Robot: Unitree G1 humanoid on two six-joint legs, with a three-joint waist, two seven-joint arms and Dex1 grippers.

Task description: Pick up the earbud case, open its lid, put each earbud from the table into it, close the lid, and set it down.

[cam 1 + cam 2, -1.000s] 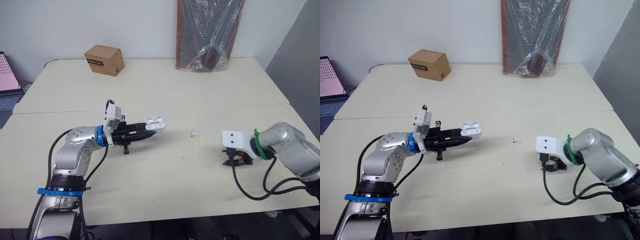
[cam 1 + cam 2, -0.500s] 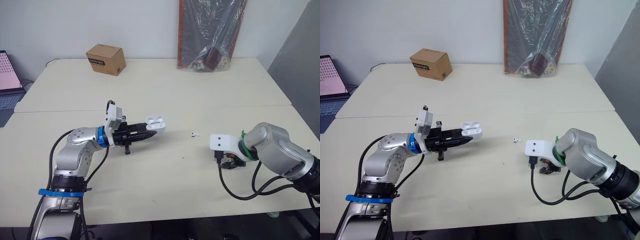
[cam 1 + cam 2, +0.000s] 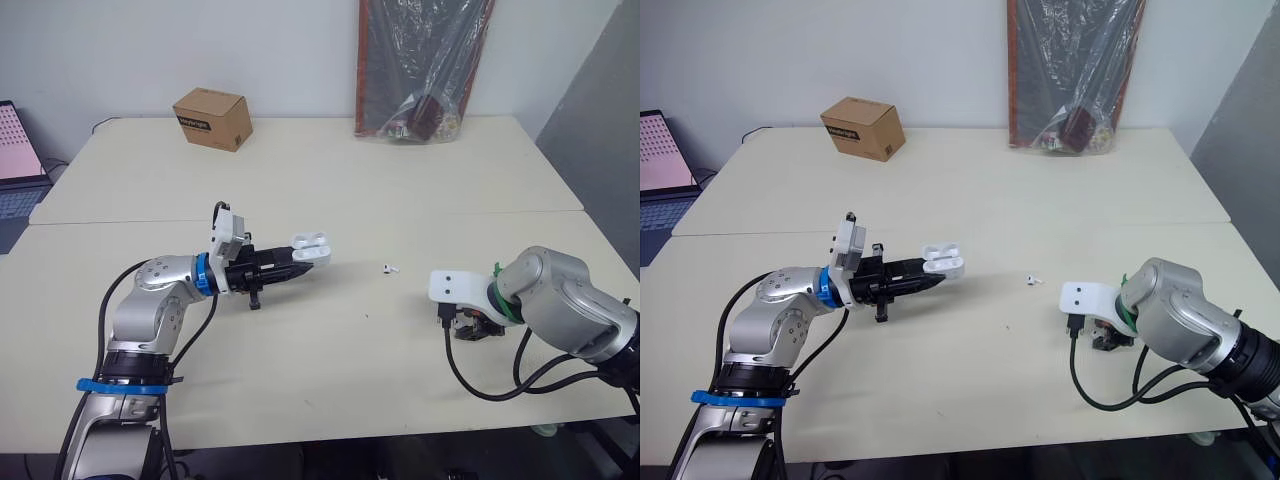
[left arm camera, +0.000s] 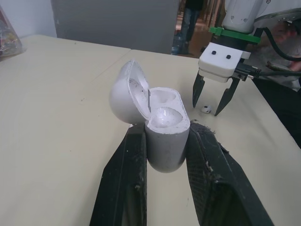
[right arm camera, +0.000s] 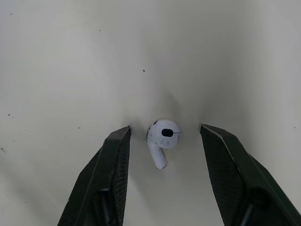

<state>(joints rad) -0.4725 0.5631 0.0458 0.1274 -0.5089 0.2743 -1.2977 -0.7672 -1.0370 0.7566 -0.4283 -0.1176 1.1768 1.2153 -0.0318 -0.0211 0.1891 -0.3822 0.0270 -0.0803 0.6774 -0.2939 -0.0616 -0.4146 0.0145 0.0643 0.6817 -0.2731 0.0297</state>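
My left gripper (image 3: 298, 264) is shut on the white earbud case (image 3: 311, 246) and holds it above the table left of centre, lid swung open. In the left wrist view the case (image 4: 162, 141) sits upright between both fingers (image 4: 128, 165), its sockets facing up. My right gripper (image 3: 470, 327) points down at the table on the right, open. In the right wrist view a white earbud (image 5: 162, 137) lies on the table between its fingers (image 5: 113, 165), touching neither. A second earbud (image 3: 389, 268) lies on the table between the two grippers.
A cardboard box (image 3: 211, 118) stands at the back left. A dark plastic-wrapped bundle (image 3: 420, 60) leans on the wall at the back. A laptop (image 3: 14, 160) sits off the table's left side. The right gripper is well in from the table's (image 3: 330, 380) right edge.
The right wrist swung a little to the left, then came back right, and now stands over the earbud. The left gripper and the case have stayed put.
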